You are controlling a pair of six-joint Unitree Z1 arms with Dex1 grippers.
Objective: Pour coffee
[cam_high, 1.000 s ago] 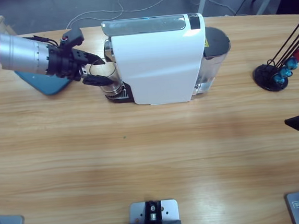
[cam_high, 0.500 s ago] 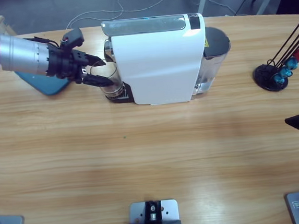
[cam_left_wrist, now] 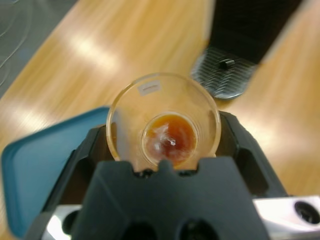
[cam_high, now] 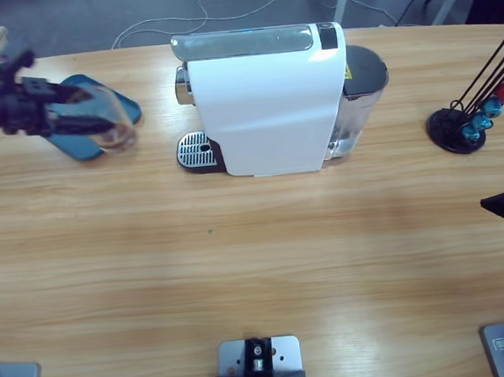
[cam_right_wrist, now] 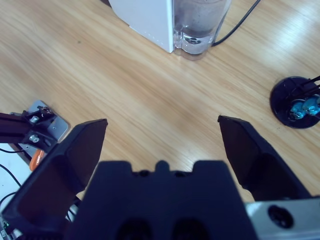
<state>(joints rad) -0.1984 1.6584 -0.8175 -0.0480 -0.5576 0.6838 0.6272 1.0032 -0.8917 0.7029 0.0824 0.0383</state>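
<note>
The left gripper [cam_left_wrist: 162, 150] is clamped on a clear glass tumbler [cam_left_wrist: 163, 119], carrying it over the teal tray [cam_high: 72, 144] by the table's [cam_high: 259, 267] far left edge. Coffee [cam_left_wrist: 169, 138] pools at its base; its mouth and long axis look roughly upright. The right gripper [cam_right_wrist: 162, 142] idles agape, clear of the capsule machine [cam_high: 263, 108].

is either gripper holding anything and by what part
The left gripper grips the glass tumbler of coffee by its side walls; the right gripper holds nothing.
</note>
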